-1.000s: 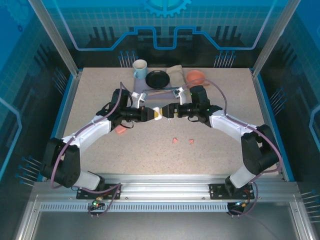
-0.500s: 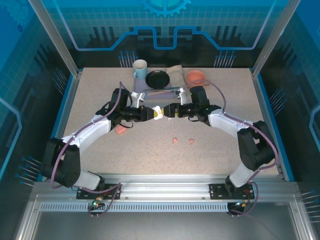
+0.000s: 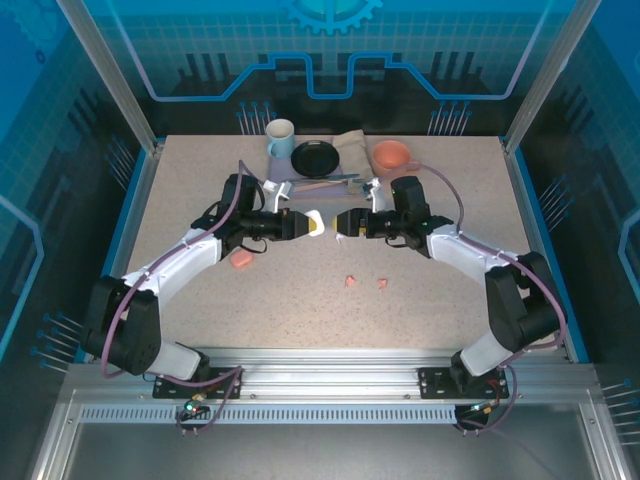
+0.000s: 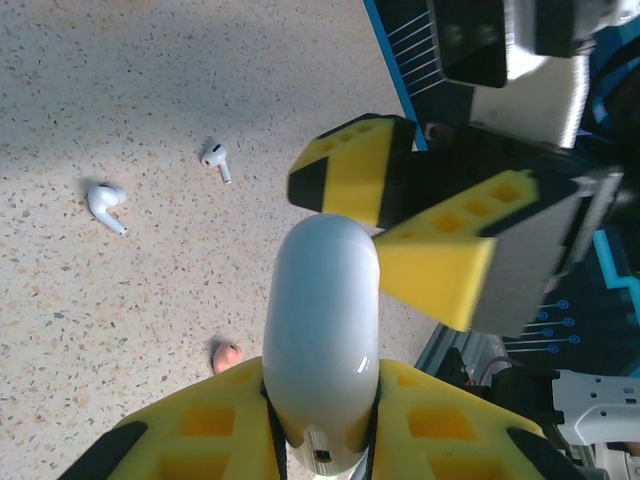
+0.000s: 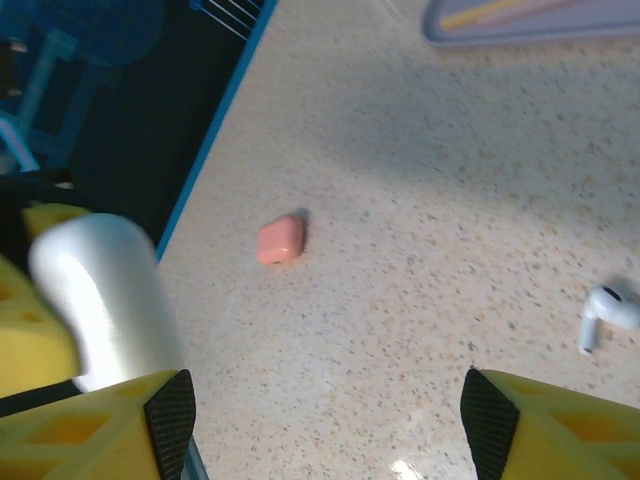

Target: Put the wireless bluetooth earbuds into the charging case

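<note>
Around the white case [image 4: 320, 330]: left gripper [image 3: 305, 224] squeezed it | right gripper [image 4: 400, 215] was open beside it | left wrist saw two white earbuds [image 4: 107, 203] past it | right wrist saw pink case [image 5: 280, 240] nearby

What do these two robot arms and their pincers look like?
Both the left arm and right arm have white shells with bulky black joints, and a mauve cable loops along each. The jaws are chunky yellow blocks with black tips and square pockets.
</note>
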`<move>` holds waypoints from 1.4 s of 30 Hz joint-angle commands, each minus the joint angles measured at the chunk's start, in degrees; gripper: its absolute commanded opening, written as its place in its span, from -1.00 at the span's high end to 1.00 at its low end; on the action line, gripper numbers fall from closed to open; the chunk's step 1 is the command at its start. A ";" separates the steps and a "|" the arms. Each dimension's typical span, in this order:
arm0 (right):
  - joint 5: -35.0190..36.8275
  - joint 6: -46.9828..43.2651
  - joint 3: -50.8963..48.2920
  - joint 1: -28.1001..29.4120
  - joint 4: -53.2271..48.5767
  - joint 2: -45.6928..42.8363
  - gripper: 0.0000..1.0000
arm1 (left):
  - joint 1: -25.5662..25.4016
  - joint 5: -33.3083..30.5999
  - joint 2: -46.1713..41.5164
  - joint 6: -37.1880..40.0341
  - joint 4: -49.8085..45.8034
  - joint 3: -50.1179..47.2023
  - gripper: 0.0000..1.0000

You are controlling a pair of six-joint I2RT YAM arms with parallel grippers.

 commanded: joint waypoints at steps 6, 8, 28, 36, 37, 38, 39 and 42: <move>-1.45 -0.76 5.45 3.78 -1.46 0.60 -0.47 | 0.18 1.95 1.42 1.17 0.95 2.65 1.00; -1.46 -0.50 6.13 4.24 -1.07 1.51 -0.47 | 0.13 2.02 1.53 1.07 1.00 2.65 1.00; -0.19 2.28 3.42 1.26 2.97 8.39 -0.38 | 0.14 2.46 0.04 0.96 0.42 3.45 1.00; -0.61 2.60 3.74 1.38 3.01 7.86 -0.37 | 0.14 2.40 -0.15 0.58 0.64 3.38 1.00; -0.79 2.60 3.53 1.15 2.66 7.00 -0.37 | 0.13 2.34 -0.16 0.63 0.75 3.28 1.00; -1.11 2.60 3.10 0.69 2.19 5.82 -0.37 | 0.13 2.32 -0.17 0.69 0.93 3.16 1.00; -1.50 2.72 2.52 0.12 1.92 4.73 -0.37 | 0.13 2.31 -0.14 0.65 1.01 3.03 1.00; -5.99 5.28 0.05 -2.87 4.72 2.24 -0.38 | 0.14 2.96 -0.08 0.67 1.61 2.66 1.00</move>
